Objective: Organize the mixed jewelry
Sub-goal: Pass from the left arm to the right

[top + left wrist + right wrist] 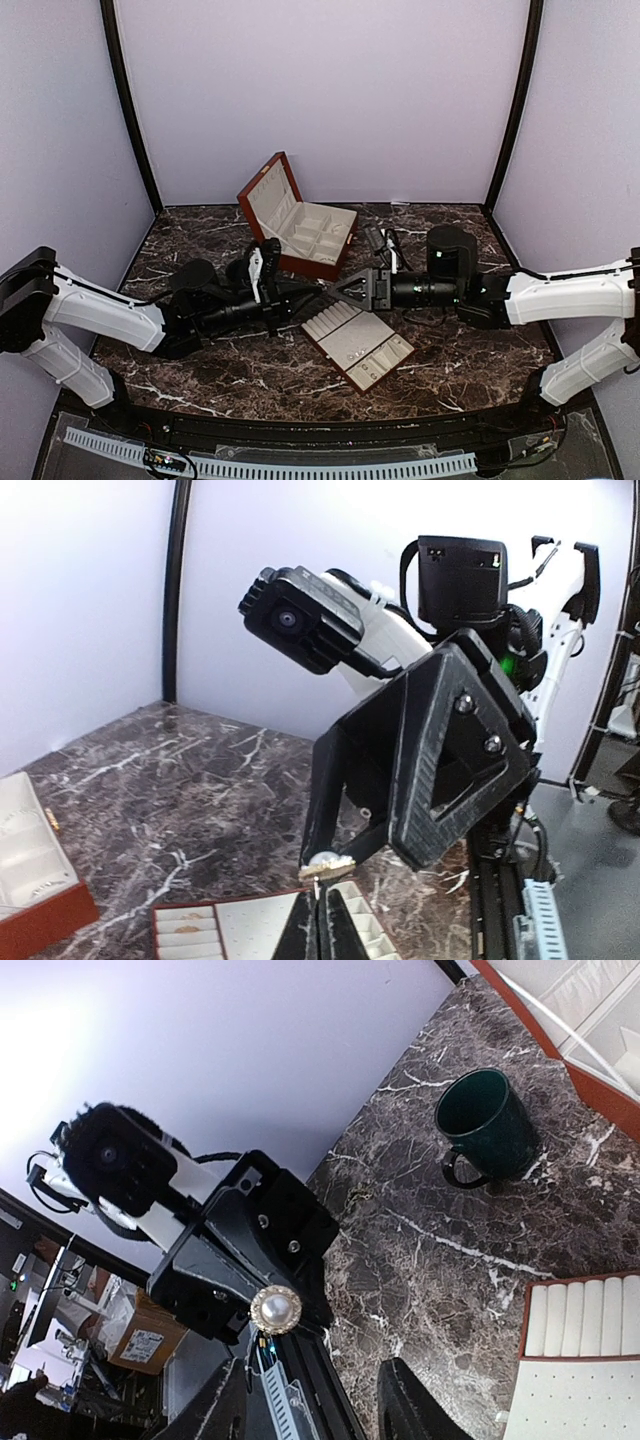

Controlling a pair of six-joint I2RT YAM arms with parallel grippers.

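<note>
One piece of the mixed jewelry, a round pearl stud with a gold rim, hangs in the air over the table's middle. My left gripper is shut on its thin pin, with the stud's head just above the tips. My right gripper faces it, open, its fingers either side of the stud without holding it. In the top view both grippers meet above the cream slotted tray. Small gold pieces sit in the tray's slots. A tiny pale loop lies on the marble.
The red-brown box stands open behind the grippers, lid up. A dark green cup stands on the marble at the left, behind my left arm. A black cylinder is part of my right arm.
</note>
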